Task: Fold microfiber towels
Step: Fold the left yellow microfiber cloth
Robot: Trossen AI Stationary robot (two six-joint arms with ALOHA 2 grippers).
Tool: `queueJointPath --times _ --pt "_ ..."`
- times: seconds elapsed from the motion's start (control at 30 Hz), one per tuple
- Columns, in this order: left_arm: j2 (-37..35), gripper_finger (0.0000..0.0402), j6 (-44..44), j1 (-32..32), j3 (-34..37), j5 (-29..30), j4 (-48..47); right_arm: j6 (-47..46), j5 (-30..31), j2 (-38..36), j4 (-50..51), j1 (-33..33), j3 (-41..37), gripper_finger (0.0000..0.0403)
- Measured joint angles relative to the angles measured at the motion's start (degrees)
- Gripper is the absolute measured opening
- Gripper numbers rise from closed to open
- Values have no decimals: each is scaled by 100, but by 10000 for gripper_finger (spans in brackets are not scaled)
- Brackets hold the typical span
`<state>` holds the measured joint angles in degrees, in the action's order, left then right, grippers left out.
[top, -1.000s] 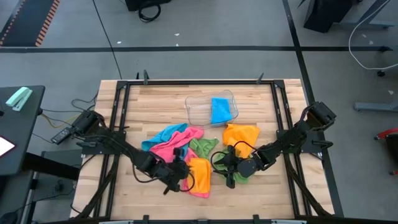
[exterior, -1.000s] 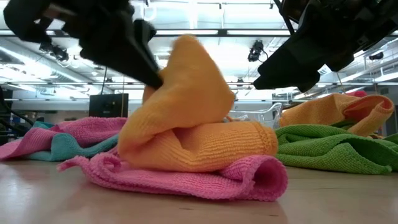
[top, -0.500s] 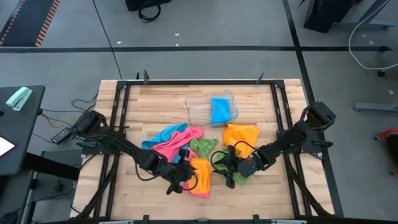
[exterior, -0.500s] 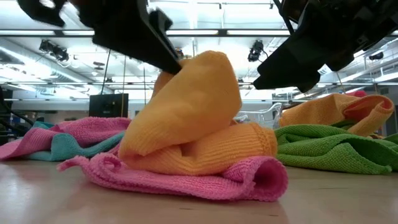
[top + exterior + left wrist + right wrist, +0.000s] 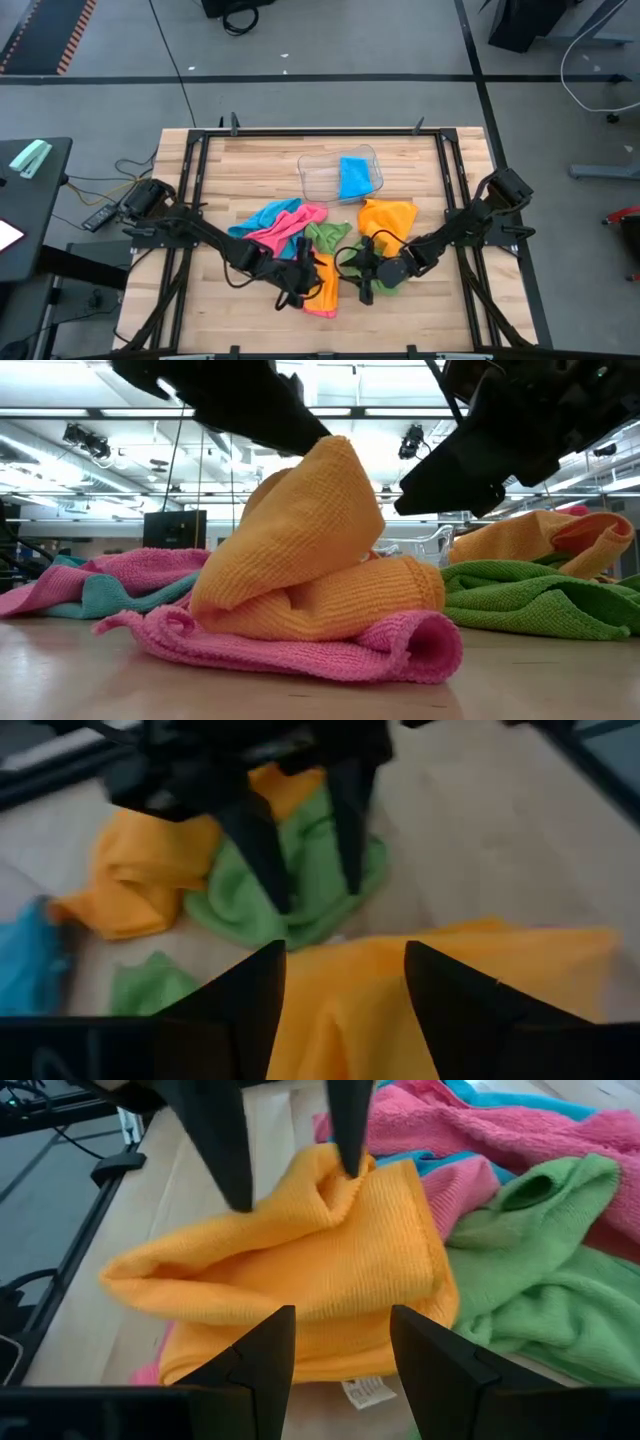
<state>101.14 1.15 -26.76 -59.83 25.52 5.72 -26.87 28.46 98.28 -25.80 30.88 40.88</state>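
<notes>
An orange microfiber towel [image 5: 325, 280] lies heaped on a pink one [image 5: 300, 650] near the table's front edge. My left gripper [image 5: 303, 283] is open over its raised fold, coming from the left. My right gripper [image 5: 363, 285] is open and holds nothing. It points at the same heap from the right, over a green towel [image 5: 390, 282]. Behind these lie a pink towel [image 5: 285, 232], a blue one [image 5: 262, 218], another green one [image 5: 325, 238] and a second orange one [image 5: 388, 215]. My left gripper stands open astride the orange towel's raised fold [image 5: 335, 1185], slanting down from the table's left. One fingertip [image 5: 350, 1160] is at the fold's top, and I cannot tell whether it touches. The towel rests heaped on the pink towel.
A clear plastic tray [image 5: 318, 178] holding a folded blue towel [image 5: 355, 177] stands at the middle back. Black frame rails [image 5: 190, 200] run along the table's left and right sides. Bare wood shows at the back left and at the front corners.
My left gripper has gone toward the table's right edge, carrying the orange towel's raised fold over the heap, and its fingers have spread apart. The fold, which was drawn up to a point, now sits rounded on top of the heap, while the lower layers stayed put.
</notes>
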Motion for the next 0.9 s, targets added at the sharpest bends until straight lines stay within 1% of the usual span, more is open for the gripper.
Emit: queueJointPath --times 0.07,0.1,0.2,0.27,0.37,0.4,0.47,0.53,0.63,0.7,0.8,0.9 --pt "-4 204 54 24 0 275 -58 -17 8 -4 40 -1 0 174" --pt "-41 199 141 -2 0 310 -74 -2 7 -4 33 2 0 174" --pt "-309 182 322 -140 -96 342 -285 2 6 -13 29 6 0 174" --pt "-551 170 203 -214 -187 243 -734 41 5 -13 8 2 0 174" --pt "-761 155 -597 -81 -328 -404 -1524 369 4 -14 -202 2 -2 174" --pt "-782 151 -890 11 -328 -660 -1705 544 3 20 -455 4 -1 174" --pt "-761 146 -1194 202 -323 -1140 -1934 911 8 105 -878 2 13 174" --pt "-664 146 -1283 338 -323 -1365 -2027 1282 24 291 -973 2 122 174" --pt "-541 155 -1290 377 -317 -1451 -2253 1727 34 626 -887 2 473 174" --pt "-472 164 -1293 390 -318 -1579 -2326 1969 66 803 -544 -25 768 174" --pt "-386 172 -1300 410 -306 -1746 -2321 2092 321 987 297 -54 1246 174" --pt "-283 170 -1290 411 -323 -1772 -2014 2178 436 1103 890 -130 1648 174"
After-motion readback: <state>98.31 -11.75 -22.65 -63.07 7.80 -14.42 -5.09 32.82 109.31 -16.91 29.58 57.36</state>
